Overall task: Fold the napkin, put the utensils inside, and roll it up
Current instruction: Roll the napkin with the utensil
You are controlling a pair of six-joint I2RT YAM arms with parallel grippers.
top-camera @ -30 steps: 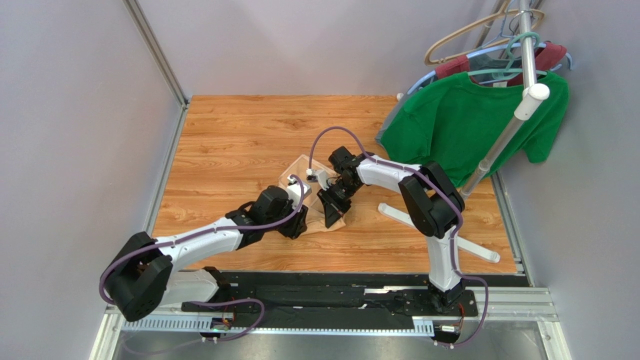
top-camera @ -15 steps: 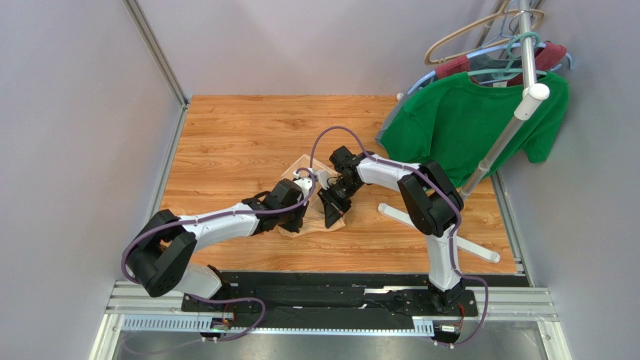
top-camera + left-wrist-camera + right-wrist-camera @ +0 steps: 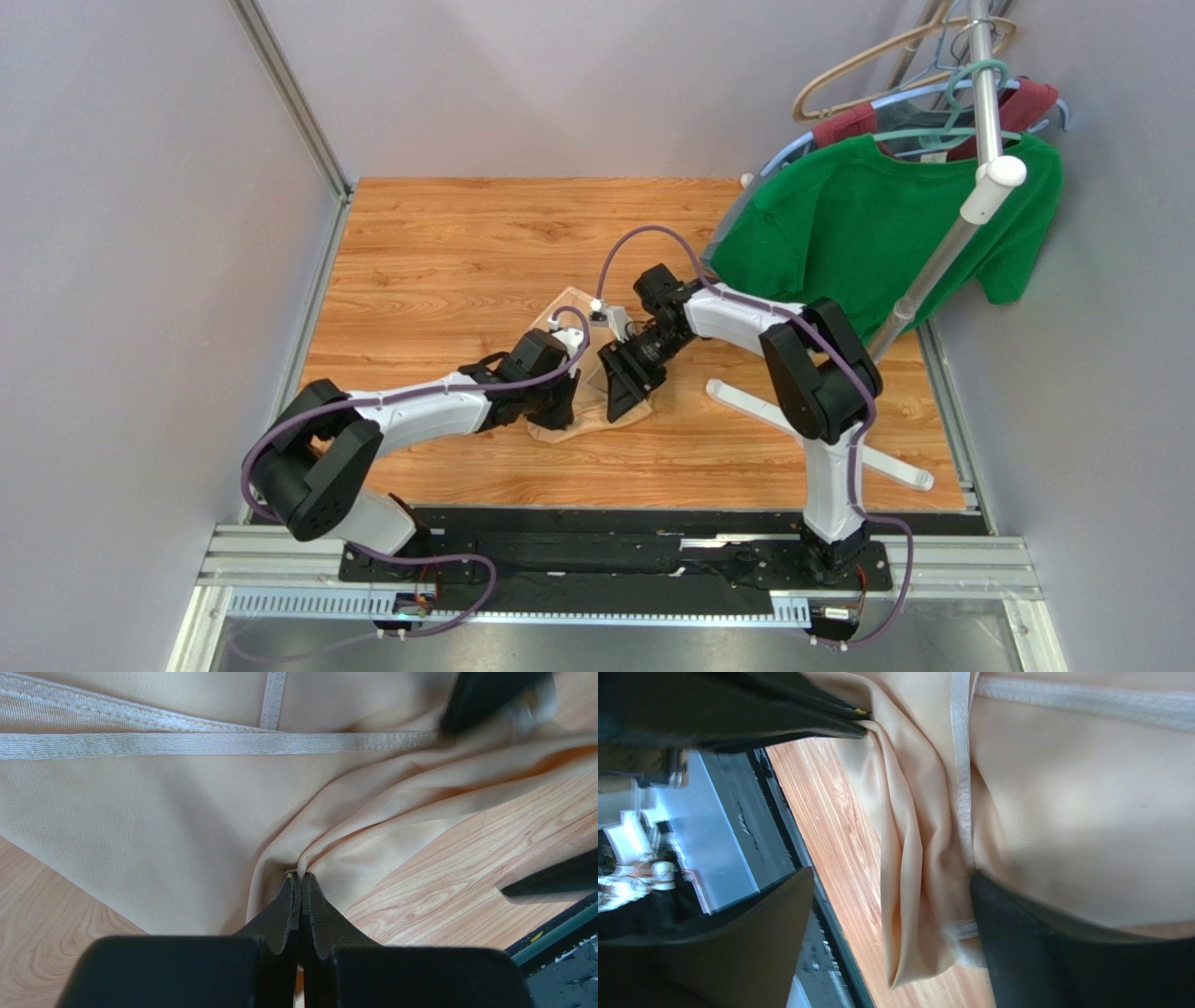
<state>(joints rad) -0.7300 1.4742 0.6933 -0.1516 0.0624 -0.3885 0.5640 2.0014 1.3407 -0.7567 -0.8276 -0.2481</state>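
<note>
The peach-tan napkin (image 3: 567, 303) lies folded in the middle of the wooden table, mostly covered by both grippers. My left gripper (image 3: 557, 410) is shut, pinching a raised fold of the napkin (image 3: 175, 812) between its fingertips (image 3: 300, 876). My right gripper (image 3: 623, 392) hovers just right of it with its jaws wide open. The napkin's bunched edge (image 3: 913, 903) hangs between its fingers without being held. The left gripper's dark finger (image 3: 773, 714) shows at the top of the right wrist view. The utensils are out of view.
A green T-shirt (image 3: 870, 238) hangs on a white rack at the back right, and the rack's legs (image 3: 828, 434) lie across the table to the right of the right arm. Grey walls close in the table. A black rail (image 3: 631, 553) runs along the near edge.
My left gripper moved down and shut on a napkin fold. My right gripper, shut before, has opened wide and risen slightly.
</note>
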